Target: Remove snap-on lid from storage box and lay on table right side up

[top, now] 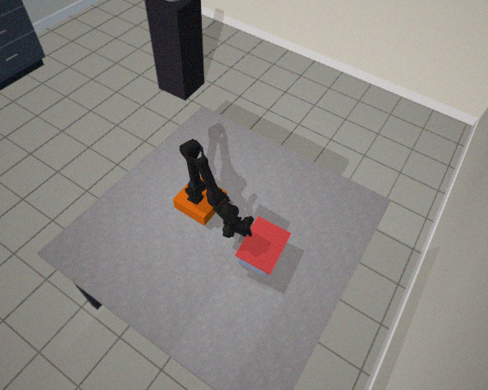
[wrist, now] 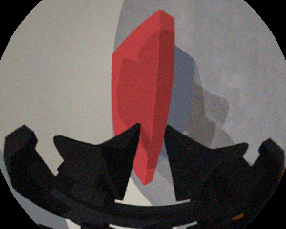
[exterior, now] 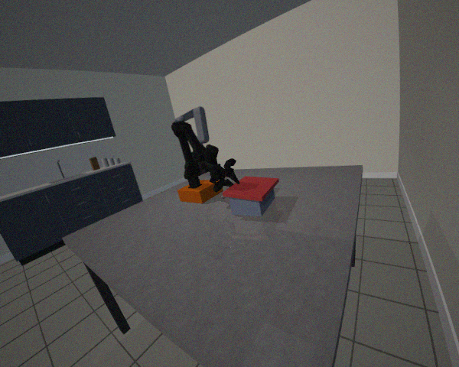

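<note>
The storage box is blue-grey and stands on the grey table. The flat red lid is over the box, right side up and about level. I cannot tell whether it is fully seated or slightly raised. My black gripper is shut on the lid's edge on the side facing the arm base. The wrist view shows the lid's near end between the two fingertips.
The arm stands on an orange base block, a short way from the box. A dark pillar stands on the floor beyond the table. Dark kitchen cabinets are farther away.
</note>
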